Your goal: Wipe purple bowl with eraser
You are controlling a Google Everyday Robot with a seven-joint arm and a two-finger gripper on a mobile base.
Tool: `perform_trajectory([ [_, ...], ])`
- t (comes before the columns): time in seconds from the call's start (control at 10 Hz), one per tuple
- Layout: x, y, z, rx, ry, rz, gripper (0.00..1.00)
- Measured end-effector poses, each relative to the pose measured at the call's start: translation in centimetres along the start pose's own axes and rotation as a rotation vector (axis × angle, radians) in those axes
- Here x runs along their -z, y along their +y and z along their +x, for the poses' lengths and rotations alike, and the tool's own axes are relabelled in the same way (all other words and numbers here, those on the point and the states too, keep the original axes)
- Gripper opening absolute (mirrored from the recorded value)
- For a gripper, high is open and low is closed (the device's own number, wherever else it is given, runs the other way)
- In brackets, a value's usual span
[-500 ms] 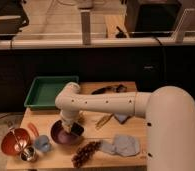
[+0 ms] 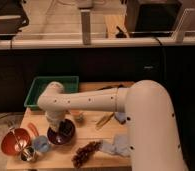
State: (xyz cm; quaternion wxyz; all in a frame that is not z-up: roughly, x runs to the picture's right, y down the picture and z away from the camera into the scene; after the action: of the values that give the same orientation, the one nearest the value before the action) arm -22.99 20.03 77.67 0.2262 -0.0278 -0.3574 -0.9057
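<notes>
Left to right from where I stand:

- orange-red bowl (image 2: 15, 141) at the table's front-left corner. Small metal cup (image 2: 27, 154) just beside it, at its front-right edge.
- small blue object (image 2: 40, 144) right of the cup, between the orange-red bowl and the purple bowl. A thin orange thing (image 2: 32, 129) lies just behind it; can't tell what it is.
- green tray (image 2: 34, 95) at the back left of the wooden table (image 2: 56, 160), upright, behind both bowls.
- purple bowl (image 2: 61, 136) front-left of centre, sitting flat, near the blue object, well clear of the tray.
- gripper (image 2: 60, 125) pointing down into the purple bowl and covering its middle. Open or closed: can't tell from here.
- eraser: can't pick it out. Something dark sits under the gripper inside the bowl, but I can't say whether that's the eraser or shadow.
- white arm (image 2: 91, 102) runs from above the bowl rightward to the big white body on the right.
- small pale cup (image 2: 78, 116) just behind and right of the purple bowl, under the arm.
- dark clustered bunch (image 2: 86, 152) at the front edge, right of the bowl and apart from it.
- yellowish stick-like item (image 2: 105, 120) mid-table, lying diagonally.
- light blue-grey cloth (image 2: 116, 146) front right, crumpled, next to the bunch and partly hidden by the robot body.
</notes>
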Motion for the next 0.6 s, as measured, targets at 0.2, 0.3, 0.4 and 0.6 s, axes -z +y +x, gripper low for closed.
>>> perform_trajectory([
  [0.2,-0.3,-2.8,0.5,0.058,-0.018,0.0,0.0],
  [0.3,-0.3,-3.4,0.5,0.072,-0.021,0.001,0.0],
  [0.4,0.0,-4.0,0.2,0.079,-0.028,0.007,0.0],
  [0.6,0.9,-5.1,-1.1,0.09,-0.036,0.028,0.0],
])
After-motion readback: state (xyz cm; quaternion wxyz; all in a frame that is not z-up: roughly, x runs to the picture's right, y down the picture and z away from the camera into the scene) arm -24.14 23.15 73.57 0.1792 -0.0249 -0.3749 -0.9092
